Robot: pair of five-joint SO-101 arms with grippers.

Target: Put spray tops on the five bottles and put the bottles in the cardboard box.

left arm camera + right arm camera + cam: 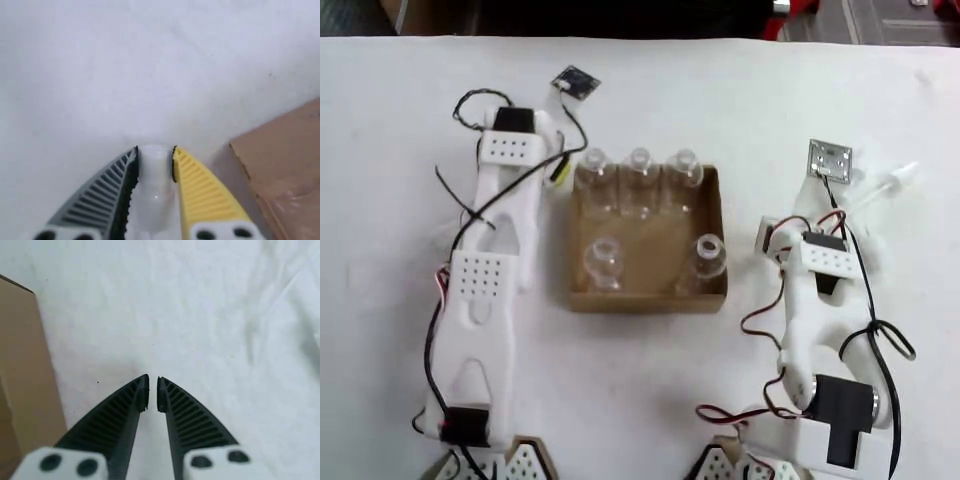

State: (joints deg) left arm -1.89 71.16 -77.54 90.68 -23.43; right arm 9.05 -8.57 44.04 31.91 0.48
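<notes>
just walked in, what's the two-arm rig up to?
Five bottles stand in the cardboard box, three at the back and two in front, all with open necks. The left gripper is by the box's far left corner, shut on a small white piece, probably a spray top. The right gripper is over the table right of the box, shut on nothing. One loose spray top lies beyond it.

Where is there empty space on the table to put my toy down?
Bare table lies on the near side of the cardboard box, between the left arm and right arm, and along the far edge behind the box. Crowded: inside the box, with five bottles.
</notes>
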